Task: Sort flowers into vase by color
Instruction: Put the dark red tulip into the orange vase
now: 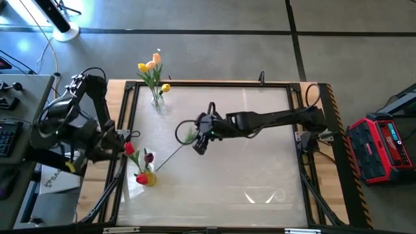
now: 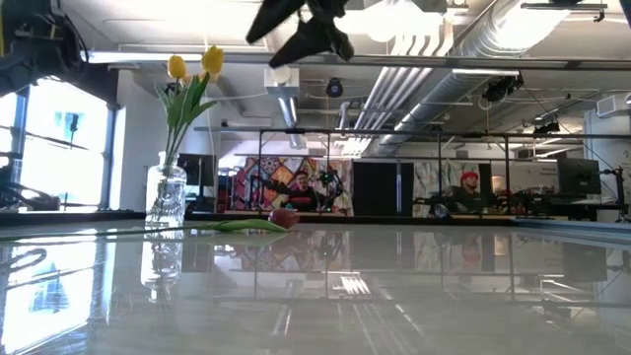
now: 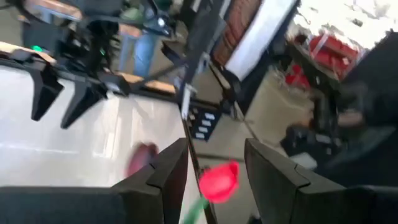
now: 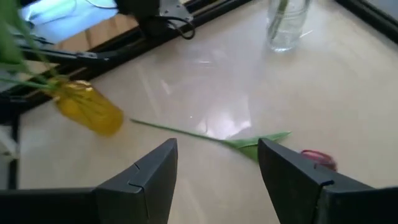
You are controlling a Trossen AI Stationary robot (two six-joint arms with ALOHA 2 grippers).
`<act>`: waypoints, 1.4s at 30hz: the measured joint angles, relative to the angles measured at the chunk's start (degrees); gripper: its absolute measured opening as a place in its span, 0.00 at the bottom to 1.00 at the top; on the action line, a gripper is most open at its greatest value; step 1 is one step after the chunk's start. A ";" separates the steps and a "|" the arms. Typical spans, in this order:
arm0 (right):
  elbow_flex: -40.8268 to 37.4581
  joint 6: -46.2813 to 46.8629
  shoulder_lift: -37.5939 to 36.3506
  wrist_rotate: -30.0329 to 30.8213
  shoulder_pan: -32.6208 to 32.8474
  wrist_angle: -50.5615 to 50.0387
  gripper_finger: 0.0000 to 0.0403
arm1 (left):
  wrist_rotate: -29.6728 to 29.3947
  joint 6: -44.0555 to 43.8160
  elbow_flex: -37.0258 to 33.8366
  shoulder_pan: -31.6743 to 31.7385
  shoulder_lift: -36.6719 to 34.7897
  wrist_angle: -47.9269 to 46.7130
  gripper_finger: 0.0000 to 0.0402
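Observation:
A clear glass vase [image 1: 158, 104] at the far left holds yellow and peach tulips [image 1: 149, 65]; it also shows in the low view [image 2: 166, 197]. A yellow vase [image 1: 150, 178] near the left edge holds red and maroon tulips. My left gripper [image 1: 123, 146] is open, just short of a red tulip head [image 3: 219, 182] that rises from the yellow vase. One dark tulip [image 4: 318, 157] lies flat on the table on its long stem [image 4: 180, 130]. My right gripper [image 1: 200, 144] hangs open above it, empty [image 4: 217, 149].
The table has a raised dark frame [image 1: 130, 117] along its edges. A red case [image 1: 380, 146] stands off the table's right side. People sit in the room beyond the far edge [image 2: 296, 187].

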 joint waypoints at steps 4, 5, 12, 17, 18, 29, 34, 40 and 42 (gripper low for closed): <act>0.00 -4.16 0.18 -2.74 -2.35 -0.09 0.52 | -1.80 -0.84 0.10 2.45 -2.95 -0.34 0.36; 0.00 -5.25 0.34 -3.51 -2.89 -0.03 0.52 | -2.34 -0.86 0.12 3.21 -3.46 -0.37 0.36; 0.00 -12.22 0.94 -7.93 -6.28 -0.48 0.52 | -4.40 1.19 0.11 8.84 -6.37 -0.46 0.36; 0.00 -15.94 2.20 -11.14 -8.65 -1.14 0.52 | -3.89 3.98 0.06 12.31 -7.90 -0.50 0.36; 0.00 -16.64 2.76 -11.56 -9.02 -0.82 0.52 | -3.92 4.43 0.06 12.99 -8.24 -0.52 0.36; 0.00 -22.97 10.93 -15.19 -11.41 2.75 0.52 | -3.95 5.09 0.06 19.75 -10.23 -2.96 0.36; 0.00 -29.56 15.47 -15.26 -12.03 7.34 0.52 | -3.58 4.99 -0.10 21.83 -10.08 -3.49 0.36; 0.00 -35.45 19.98 -15.67 -12.38 8.66 0.52 | -3.51 3.93 -0.11 24.13 -9.03 -3.66 0.36; 0.00 -36.26 21.06 -16.66 -12.37 8.27 0.52 | -3.51 3.58 -0.11 25.00 -8.56 -3.85 0.36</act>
